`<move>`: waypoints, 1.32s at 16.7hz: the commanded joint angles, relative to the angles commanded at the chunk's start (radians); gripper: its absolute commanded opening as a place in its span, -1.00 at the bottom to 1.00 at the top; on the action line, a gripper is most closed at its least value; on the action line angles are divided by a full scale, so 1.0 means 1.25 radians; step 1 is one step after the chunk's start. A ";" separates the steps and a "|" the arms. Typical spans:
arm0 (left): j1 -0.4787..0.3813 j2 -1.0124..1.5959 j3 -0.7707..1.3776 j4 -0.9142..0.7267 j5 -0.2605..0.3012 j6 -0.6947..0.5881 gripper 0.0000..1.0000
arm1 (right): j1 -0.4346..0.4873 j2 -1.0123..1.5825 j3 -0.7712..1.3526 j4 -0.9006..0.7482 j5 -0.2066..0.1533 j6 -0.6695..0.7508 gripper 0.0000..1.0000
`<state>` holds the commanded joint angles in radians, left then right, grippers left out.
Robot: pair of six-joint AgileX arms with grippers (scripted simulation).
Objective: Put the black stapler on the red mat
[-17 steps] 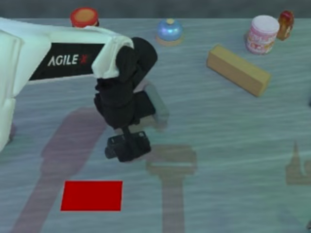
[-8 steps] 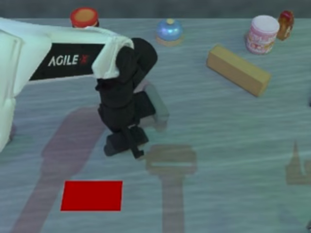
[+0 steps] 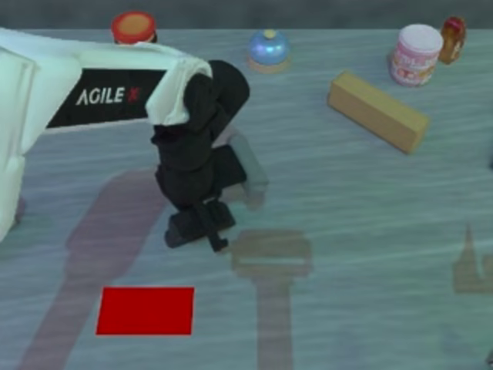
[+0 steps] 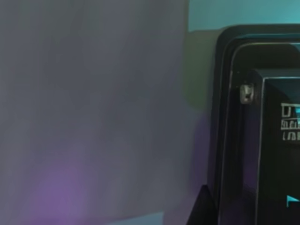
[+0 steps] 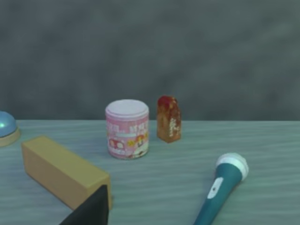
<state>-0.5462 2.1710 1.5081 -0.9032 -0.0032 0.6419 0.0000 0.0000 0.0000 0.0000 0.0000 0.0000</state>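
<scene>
1. Table (image 3: 370, 231): grey-green top filling the top view.
2. My left arm (image 3: 100, 85): white with black panel, reaching in from the upper left of the frame toward the middle.
3. Tan block (image 3: 377, 112): long, lying at a slant, upper right.
4. Red mat (image 3: 145, 311): flat rectangle, lower left, bare.
5. My left pincer (image 3: 202, 225): black, pointing down, left of centre, closed around the black stapler (image 3: 185, 227) (black on black, so the grip is hard to read from above). The stapler sits above and to the right of the mat, apart from it; the left wrist view shows a black body pressed close to the lens.
6. Pink-and-white cup (image 3: 416, 54): upright, upper right, beyond the block.
7. Blue bell (image 3: 269, 49): top centre, on a tan base.
8. Teal microphone (image 5: 222, 185): lying on the table, seen from the right wrist only.
9. Red-lidded jar (image 3: 133, 27): top left edge.
10. Brown stamp (image 3: 452, 38): upright, just beside the cup.
11. My right pincer (image 5: 91, 208): parked; whether open or closed I cannot tell.
</scene>
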 joint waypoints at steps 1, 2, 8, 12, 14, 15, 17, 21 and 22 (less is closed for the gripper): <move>0.000 0.000 0.000 0.000 0.000 0.000 -1.00 | 0.000 0.000 0.000 0.000 0.000 0.000 1.00; 0.000 -0.001 0.000 0.000 0.000 0.001 -1.00 | 0.000 0.000 0.000 0.000 0.000 0.000 1.00; 0.006 -0.032 0.095 -0.128 -0.001 -0.001 -1.00 | 0.000 0.000 0.000 0.000 0.000 0.000 1.00; 0.011 -0.068 0.184 -0.260 -0.001 -0.002 -1.00 | 0.000 0.000 0.000 0.000 0.000 0.000 1.00; 0.013 -0.080 0.203 -0.282 -0.001 -0.003 -1.00 | 0.000 0.000 0.000 0.000 0.000 0.000 1.00; 0.013 -0.080 0.204 -0.283 -0.001 -0.003 -1.00 | 0.000 0.000 0.000 0.000 0.000 0.000 1.00; 0.009 -0.078 0.202 -0.281 -0.001 -0.002 -1.00 | 0.000 0.000 0.000 0.000 0.000 0.000 1.00; 0.002 -0.084 0.197 -0.291 -0.012 -0.050 -1.00 | 0.000 0.000 0.000 0.000 0.000 0.000 1.00; -0.001 -0.088 0.193 -0.297 -0.018 -0.082 -1.00 | 0.000 0.000 0.000 0.000 0.000 0.000 1.00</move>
<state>-0.5476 2.0606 1.7496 -1.2741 -0.0263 0.5394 0.0000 0.0000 0.0000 0.0000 0.0000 0.0000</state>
